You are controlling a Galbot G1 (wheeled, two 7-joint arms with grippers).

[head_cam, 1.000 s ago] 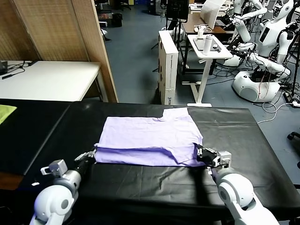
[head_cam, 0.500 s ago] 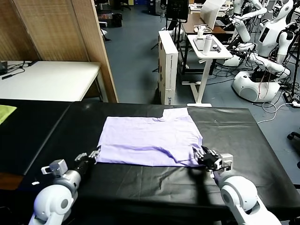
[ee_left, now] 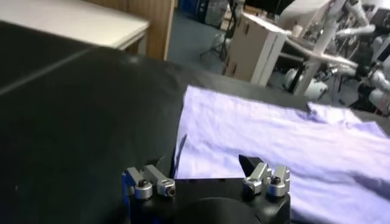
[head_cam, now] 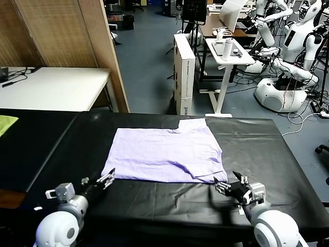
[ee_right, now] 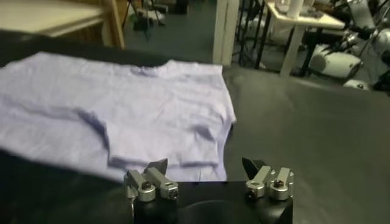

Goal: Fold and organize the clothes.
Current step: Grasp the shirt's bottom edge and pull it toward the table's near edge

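The clothes, one pale lavender T-shirt, lie flat on the black table, with a folded layer and a crease toward the right sleeve. My left gripper hovers open just short of the shirt's near left corner, holding nothing. Open too and empty, my right gripper sits just short of the near right corner. In the left wrist view the shirt spreads beyond the open left gripper. The right wrist view shows the shirt's hem right in front of the open right gripper.
A yellow-green cloth lies at the far left edge. Behind the table stand a white table, a wooden screen, a tall white box and a white cart. Other robots stand at the back right.
Both grippers opened, let go of the shirt's near edge and drew back toward me. The shirt's near edge now lies flat on the table.
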